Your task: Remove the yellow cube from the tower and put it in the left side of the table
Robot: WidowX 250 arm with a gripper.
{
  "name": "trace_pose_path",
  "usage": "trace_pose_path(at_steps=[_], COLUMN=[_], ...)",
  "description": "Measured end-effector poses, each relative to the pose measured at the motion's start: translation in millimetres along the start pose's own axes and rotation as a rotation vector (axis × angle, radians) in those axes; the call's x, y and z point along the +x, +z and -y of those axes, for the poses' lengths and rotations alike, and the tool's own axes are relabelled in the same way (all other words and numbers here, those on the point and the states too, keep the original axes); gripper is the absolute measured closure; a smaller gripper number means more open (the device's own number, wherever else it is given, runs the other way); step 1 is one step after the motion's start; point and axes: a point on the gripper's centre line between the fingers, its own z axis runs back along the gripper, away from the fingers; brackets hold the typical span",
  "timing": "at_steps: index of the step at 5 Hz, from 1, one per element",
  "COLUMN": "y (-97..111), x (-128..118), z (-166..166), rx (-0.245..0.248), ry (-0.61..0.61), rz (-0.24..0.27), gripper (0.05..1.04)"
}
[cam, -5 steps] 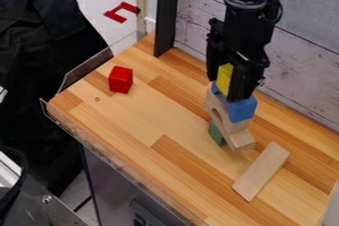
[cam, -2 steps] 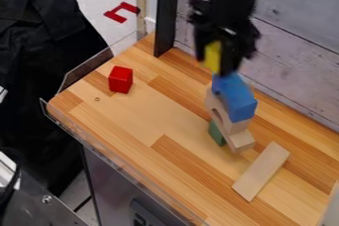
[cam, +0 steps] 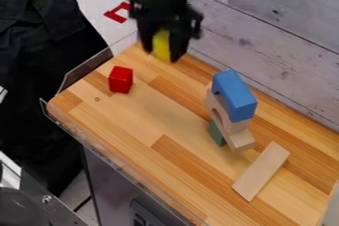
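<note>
The black gripper (cam: 161, 54) is clamped on the yellow cube (cam: 161, 45) — held up near the middle of the scene, over the far part of the wooden table (cam: 149, 116) and to the right of the red block (cam: 120, 80). The tower stands nearer and to the right — a blue block (cam: 233, 96) on top, a wooden arch (cam: 215, 105) beneath it, and a green block (cam: 216, 133) low down, with a flat wooden plank (cam: 261, 171) lying near it.
</note>
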Motion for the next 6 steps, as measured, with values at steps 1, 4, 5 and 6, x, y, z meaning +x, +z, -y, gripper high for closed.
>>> trace_pose_path(at_steps=[1, 4, 5, 6], y=[-23.6, -92.9, -97.6, -97.2], x=[9.2, 17.1, 26.6, 29.2], z=[-5.4, -22.7, -28.8, -31.3], rx=[0.02, 0.078, 0.081, 0.087], ry=[0.073, 0.304, 0.33, 0.345], rz=[-0.049, -0.115, -0.108, -0.108], gripper=[0.492, 0.492, 0.493, 0.493])
